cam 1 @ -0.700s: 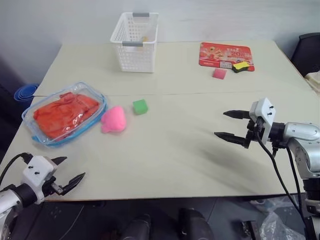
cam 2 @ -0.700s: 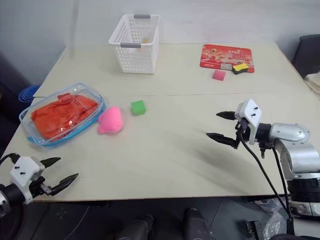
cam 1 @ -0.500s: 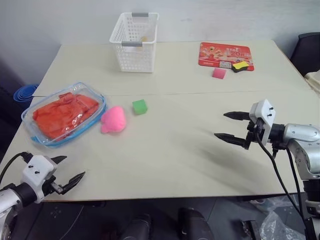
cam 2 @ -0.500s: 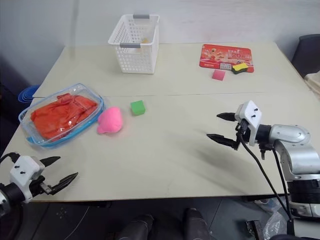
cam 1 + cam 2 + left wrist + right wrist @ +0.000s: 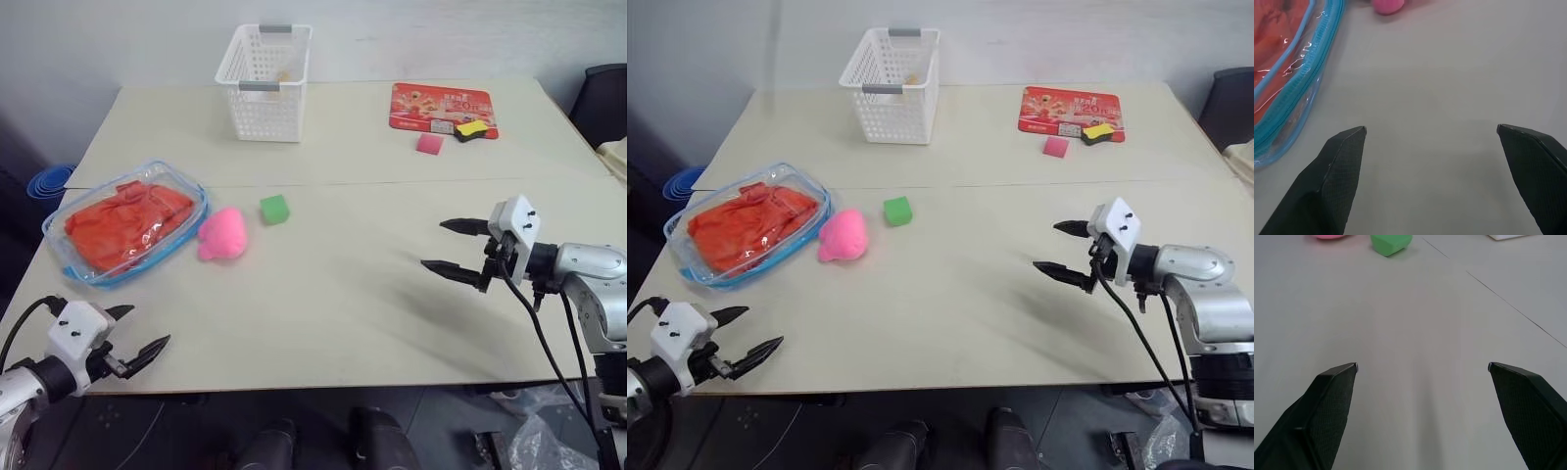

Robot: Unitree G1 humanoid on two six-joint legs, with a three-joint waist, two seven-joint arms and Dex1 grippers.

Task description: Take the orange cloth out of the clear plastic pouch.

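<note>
The clear plastic pouch (image 5: 69, 257) with light blue zipper edging lies flat at the table's left side, and the wrinkled orange cloth (image 5: 122, 224) sits inside it. My left gripper (image 5: 137, 331) hovers open at the table's near left corner, in front of the pouch and apart from it. In the left wrist view the pouch (image 5: 1288, 83) shows just past my spread fingers. At the table's right side, far from the pouch, my right gripper (image 5: 448, 246) stands open above the surface with nothing in it.
A pink plush (image 5: 222, 233) lies right beside the pouch, with a green block (image 5: 274, 209) next to it. A white lattice basket (image 5: 265, 69) stands at the back. A red card (image 5: 443, 105), a pink block (image 5: 429, 143) and a yellow-black item (image 5: 472, 128) lie back right.
</note>
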